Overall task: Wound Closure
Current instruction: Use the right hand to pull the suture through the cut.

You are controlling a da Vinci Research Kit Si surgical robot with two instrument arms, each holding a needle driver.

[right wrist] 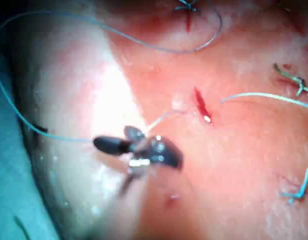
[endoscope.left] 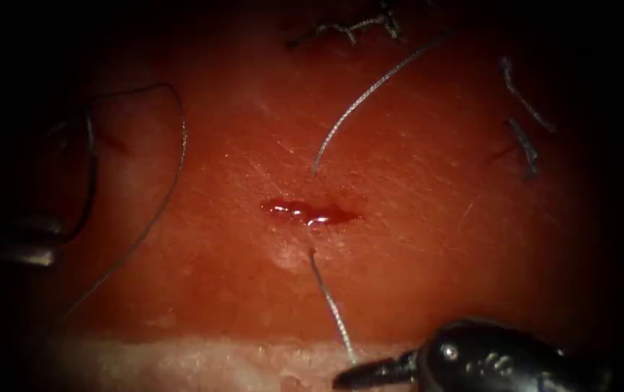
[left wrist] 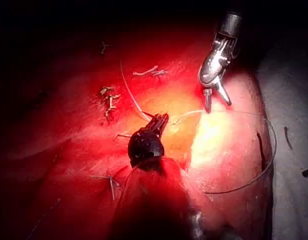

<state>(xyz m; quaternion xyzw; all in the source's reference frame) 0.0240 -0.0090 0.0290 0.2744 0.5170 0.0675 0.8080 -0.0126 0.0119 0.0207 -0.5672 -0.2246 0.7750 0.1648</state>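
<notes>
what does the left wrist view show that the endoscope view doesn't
Left wrist view: the left gripper shut, holding the needle. Endoscope view: red fluid in the cut. Both: the right gripper open beside the thread that leaves the tissue below the cut; what looks like the needle is held in the left gripper, left of the cut.

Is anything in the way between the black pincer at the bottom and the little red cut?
Nothing visible blocks it. Between the right pincer and the cut lies bare tissue, with just the thread, which the pincer doesn't grip, running up into the tissue just below the cut.
</notes>
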